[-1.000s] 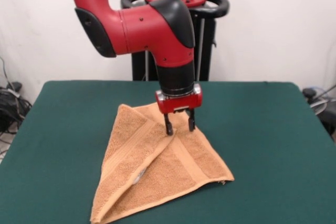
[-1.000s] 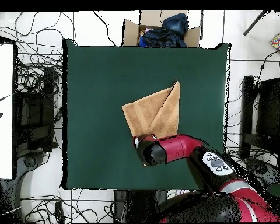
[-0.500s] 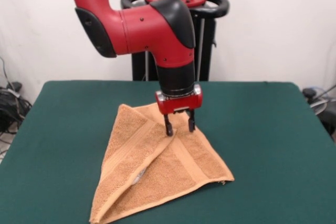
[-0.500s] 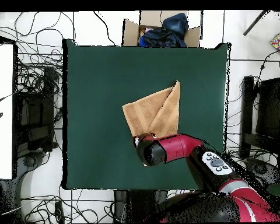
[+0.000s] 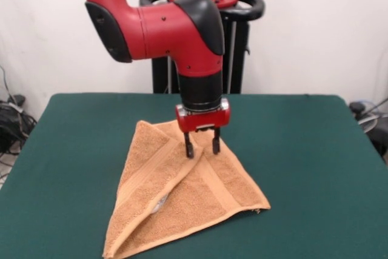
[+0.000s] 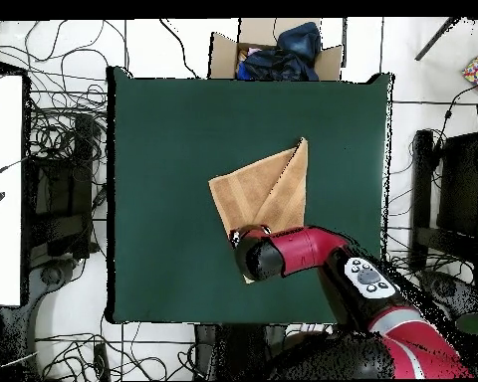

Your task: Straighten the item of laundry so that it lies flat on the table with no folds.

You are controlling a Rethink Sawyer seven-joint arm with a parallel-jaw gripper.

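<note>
Folded towel [image 5: 182, 201] lies directly beneath the spread end effector [image 5: 202, 148].

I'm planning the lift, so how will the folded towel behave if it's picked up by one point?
The towel is probably floppy: it lies in soft overlapping folds, so it should drape and sag. Its looped terry surface likely gives the open fingers good grip. It looks light.

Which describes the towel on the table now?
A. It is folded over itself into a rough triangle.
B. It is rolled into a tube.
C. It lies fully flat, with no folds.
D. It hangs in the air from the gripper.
A: the towel rests on the table with its layers overlapping in a triangle, and the open gripper stands over its upper part without lifting it.
</note>
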